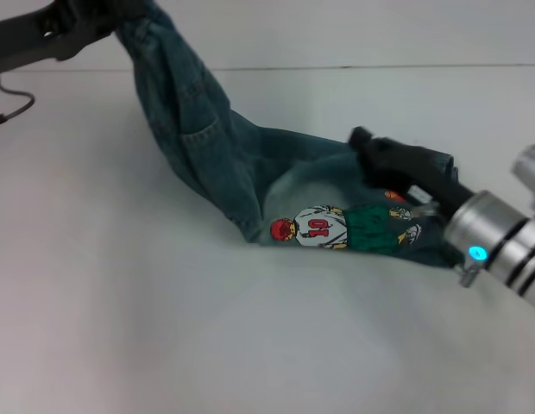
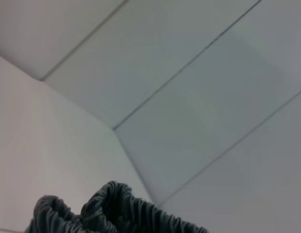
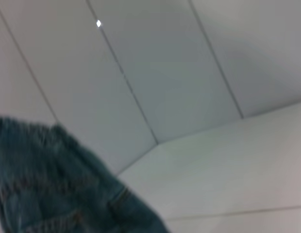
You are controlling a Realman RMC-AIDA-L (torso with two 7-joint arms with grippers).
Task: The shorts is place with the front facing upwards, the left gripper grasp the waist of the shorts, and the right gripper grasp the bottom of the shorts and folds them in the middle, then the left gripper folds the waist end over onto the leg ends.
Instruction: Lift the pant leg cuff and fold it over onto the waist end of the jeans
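Note:
The blue denim shorts (image 1: 207, 147) hang in a slanted drape from the upper left down to the white table (image 1: 164, 336). My left gripper (image 1: 121, 19) holds the waist end up high at the top left, shut on it. The gathered elastic waist (image 2: 111, 211) shows in the left wrist view. The lower part lies on the table with a cartoon print (image 1: 332, 228) facing up. My right gripper (image 1: 375, 155) is at the right, low over the leg end and closing above the shorts there. Denim (image 3: 48, 184) fills a corner of the right wrist view.
The white table stretches wide in front of and to the left of the shorts. A pale wall (image 1: 336, 30) rises behind the table's far edge. A thin cable (image 1: 13, 108) loops off the left arm at the far left.

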